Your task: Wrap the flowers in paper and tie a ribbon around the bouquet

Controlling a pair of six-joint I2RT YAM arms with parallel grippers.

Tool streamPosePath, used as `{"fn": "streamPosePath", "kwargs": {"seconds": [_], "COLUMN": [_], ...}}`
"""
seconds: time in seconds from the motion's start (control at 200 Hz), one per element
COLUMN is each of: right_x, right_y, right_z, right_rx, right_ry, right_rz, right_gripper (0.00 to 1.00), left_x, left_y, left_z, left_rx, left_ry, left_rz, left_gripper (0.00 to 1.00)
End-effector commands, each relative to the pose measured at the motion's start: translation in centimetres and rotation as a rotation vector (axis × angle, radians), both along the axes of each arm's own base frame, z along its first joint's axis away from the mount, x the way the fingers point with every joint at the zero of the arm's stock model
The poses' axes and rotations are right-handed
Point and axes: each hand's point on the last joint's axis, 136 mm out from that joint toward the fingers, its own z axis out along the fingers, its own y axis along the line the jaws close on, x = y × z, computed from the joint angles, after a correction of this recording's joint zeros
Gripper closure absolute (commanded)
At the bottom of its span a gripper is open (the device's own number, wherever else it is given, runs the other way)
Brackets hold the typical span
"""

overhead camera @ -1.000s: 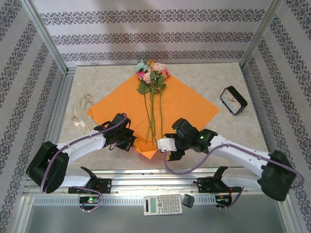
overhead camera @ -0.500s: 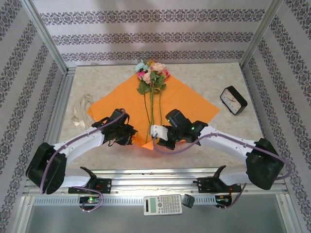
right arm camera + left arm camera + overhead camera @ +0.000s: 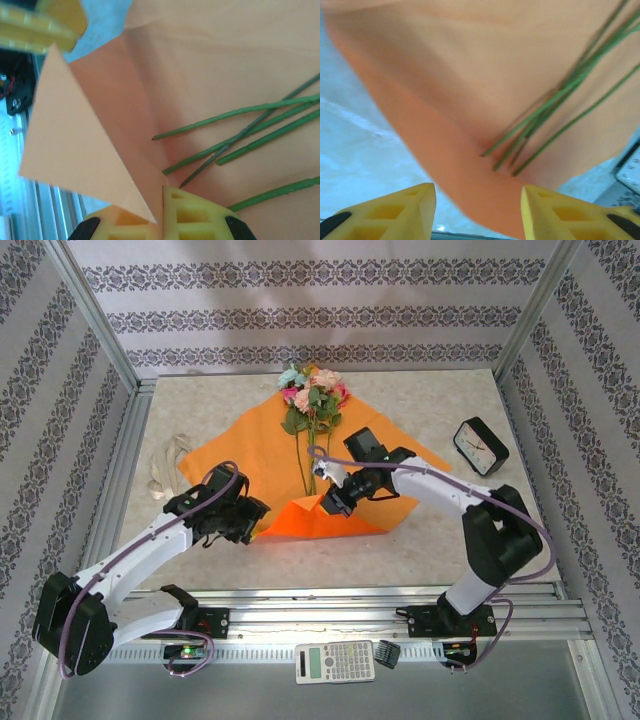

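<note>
Paper at the right jaws: the large bright orange sheet of thin creased paper (image 3: pixel 400 455) lies spread on the marble-patterned table (image 3: pixel 200 410). Its near corner is turned up and folded over towards the middle. The right gripper (image 3: pixel 334 502) pinches that flap tight between its yellow fingers (image 3: pixel 190 217).
Paper at the left jaws: the left gripper (image 3: pixel 250 524) sits at the sheet's near-left edge with its yellow fingers (image 3: pixel 412 202) held moderately apart. The folded orange edge runs into the gap; through the blur I can't say whether either pad touches it.
Flowers: the small bunch of artificial flowers (image 3: pixel 312 392) has pink, peach and pale-blue heads at the paper's far corner. Its thin green stems run down the middle and end just beside the right fingers.
Ribbon: the narrow beige fabric ribbon (image 3: pixel 165 465) lies loosely heaped just beside the sheet's left corner.
Around: a black alarm clock (image 3: pixel 480 447) stands off to the right of the paper, and a grey calculator (image 3: pixel 335 662) lies on the near ledge.
In the way: the raised flap hides the stem ends from above.
Arms: the right arm is bent sharply, its forearm reaching left across the paper. The left arm stretches low and diagonal from the near-left.
</note>
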Motion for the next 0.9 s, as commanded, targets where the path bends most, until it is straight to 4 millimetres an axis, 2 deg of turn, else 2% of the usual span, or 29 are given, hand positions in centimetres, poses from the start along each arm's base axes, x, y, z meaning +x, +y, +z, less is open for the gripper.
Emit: {"fn": "streamPosePath", "kwargs": {"seconds": [0.0, 0.215, 0.355, 0.485, 0.599, 0.744, 0.899], "right_x": [1.0, 4.2, 5.9, 7.5, 8.1, 8.5, 9.1], "right_y": [-0.2, -0.3, -0.9, -1.7, -1.9, -2.1, -2.7], "right_z": [-0.2, -0.9, -1.6, -3.2, -4.4, -4.9, -5.4], "right_rx": [-0.014, -0.017, -0.022, -0.038, -0.056, -0.058, -0.036], "right_ry": [0.138, 0.218, 0.308, 0.476, 0.592, 0.598, 0.641], "right_rz": [-0.075, -0.15, -0.222, -0.335, -0.386, -0.407, -0.444], "right_gripper": [1.0, 1.0, 1.0, 1.0, 1.0, 1.0, 1.0], "left_x": [-0.4, -1.1, 0.1, 1.6, 2.2, 2.1, 2.1], "left_y": [0.4, 0.1, 0.1, -0.8, -1.0, -0.8, -1.1], "left_z": [-0.4, -2.5, -2.5, -2.7, -2.6, -2.6, -3.6], "left_rx": [0.02, -0.011, -0.029, -0.082, -0.092, -0.081, -0.119], "left_ry": [-0.022, -0.019, -0.09, -0.148, -0.171, -0.185, -0.168], "left_rz": [-0.059, -0.066, -0.035, -0.013, -0.005, -0.004, 0.038], "left_gripper": [0.52, 0.48, 0.43, 0.41, 0.41, 0.4, 0.41]}}
